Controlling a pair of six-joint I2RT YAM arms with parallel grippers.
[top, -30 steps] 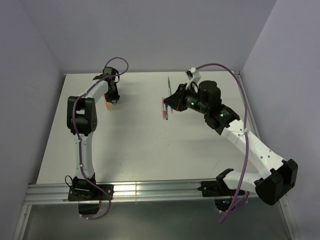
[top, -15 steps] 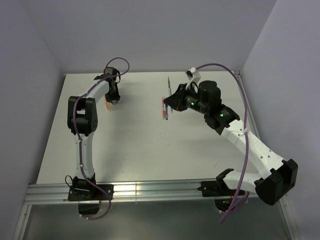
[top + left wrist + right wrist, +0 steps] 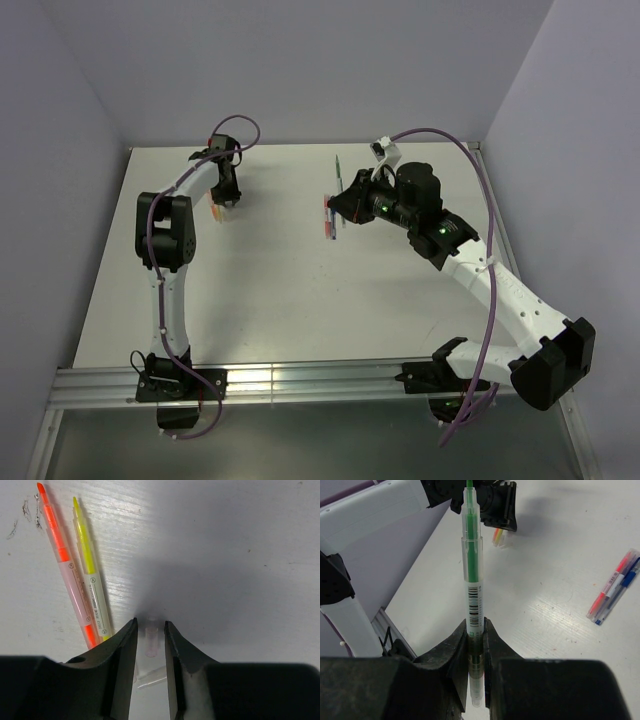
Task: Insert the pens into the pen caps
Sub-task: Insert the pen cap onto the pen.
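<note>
I have the right pincer (image 3: 475, 630) clamped on the green pen (image 3: 471, 565), which sticks out crosswise on both sides of the jaws so I can aim it at a cap. My left pincer (image 3: 150, 626) stands apart, straddling a small clear cap (image 3: 149, 642) without touching it, I judge ready to close. The orange pen (image 3: 65, 565) and yellow pen (image 3: 90, 570) lie beside one finger.
</note>
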